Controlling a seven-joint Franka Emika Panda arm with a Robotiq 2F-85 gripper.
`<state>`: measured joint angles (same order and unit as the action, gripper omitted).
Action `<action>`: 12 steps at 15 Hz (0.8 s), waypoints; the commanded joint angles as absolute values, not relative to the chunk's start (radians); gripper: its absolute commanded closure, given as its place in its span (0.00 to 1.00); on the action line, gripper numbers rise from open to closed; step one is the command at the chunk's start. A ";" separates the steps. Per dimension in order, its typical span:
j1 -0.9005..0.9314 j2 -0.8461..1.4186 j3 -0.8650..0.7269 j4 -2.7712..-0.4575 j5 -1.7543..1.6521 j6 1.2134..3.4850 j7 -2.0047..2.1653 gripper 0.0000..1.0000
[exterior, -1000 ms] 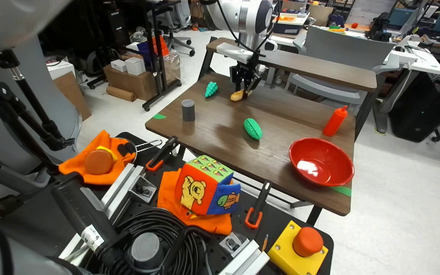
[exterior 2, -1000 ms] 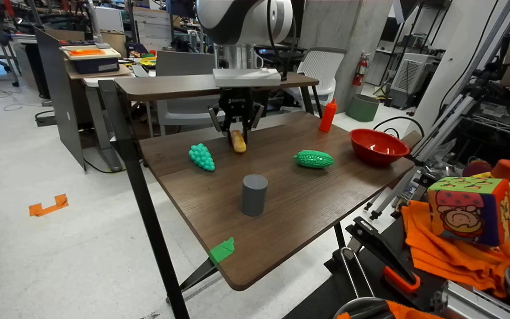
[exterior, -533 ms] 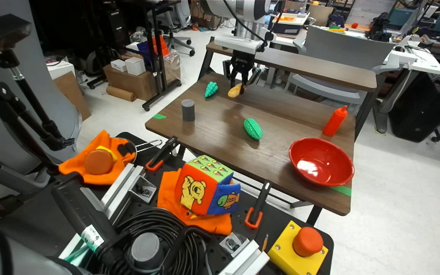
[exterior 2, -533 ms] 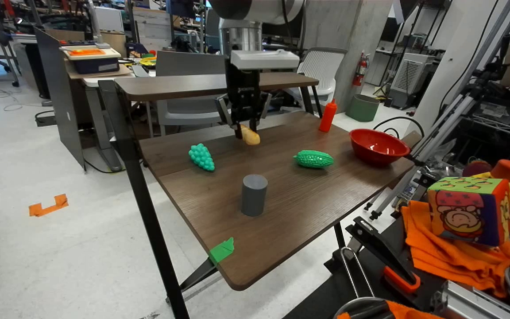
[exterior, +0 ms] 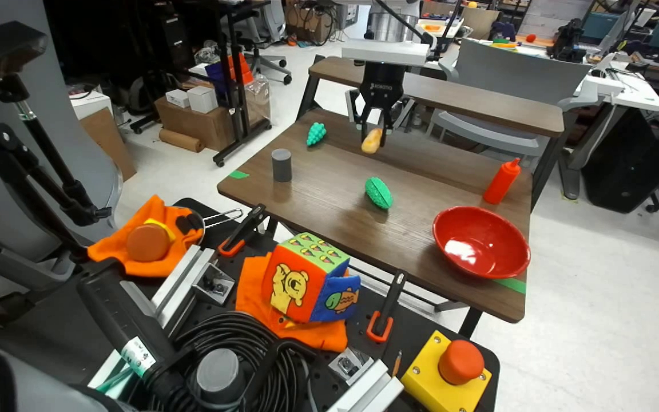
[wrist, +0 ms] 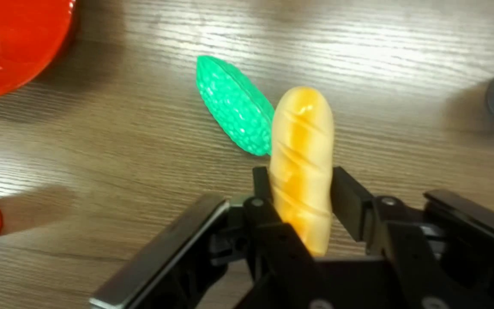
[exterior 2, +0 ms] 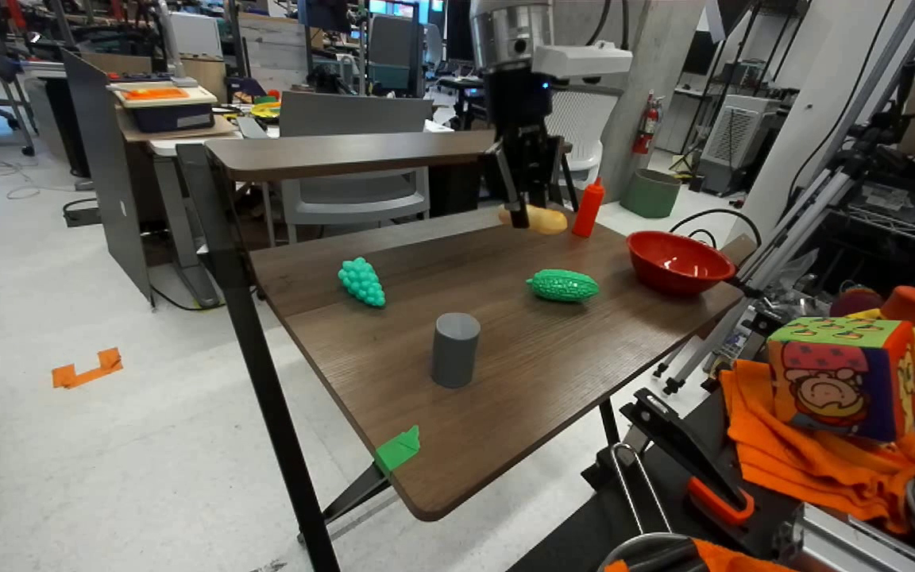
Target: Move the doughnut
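Observation:
The doughnut [wrist: 302, 171] is a yellow-orange, long, bread-shaped toy piece with slanted grooves. My gripper [wrist: 300, 184] is shut on it, one finger on each side, in the wrist view. Its near end lies partly behind a finger. In both exterior views the doughnut [exterior: 372, 141] [exterior 2: 546, 221] hangs in the gripper [exterior: 374, 137] [exterior 2: 533, 208] above the far part of the brown table [exterior: 329, 189]. In the wrist view it overlaps one end of the green corn-like piece [wrist: 234, 105], which lies on the table below.
The red bowl [exterior: 487, 243] and an upright red bottle [exterior: 501, 182] stand at the table's right in both exterior views. A green grape-like piece [exterior 2: 362, 282] and a dark grey cylinder [exterior 2: 455, 349] are at the other end. A raised shelf [exterior: 467, 100] runs along the back.
My gripper has lifted the doughnut off the table and carried it right in the second exterior view, toward the bottle and bowl side. The wrist has turned. The other objects have not moved.

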<state>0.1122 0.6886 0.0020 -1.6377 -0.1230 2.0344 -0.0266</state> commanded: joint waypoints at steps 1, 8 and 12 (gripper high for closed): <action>0.118 0.528 0.012 -1.881 -0.199 2.124 -0.074 0.86; 0.180 0.488 0.012 -2.144 -0.329 2.365 0.041 0.86; 0.218 0.551 0.003 -2.122 -0.348 2.359 0.131 0.86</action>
<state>0.1899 0.5262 0.0186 -2.1224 -0.3154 2.3372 0.0733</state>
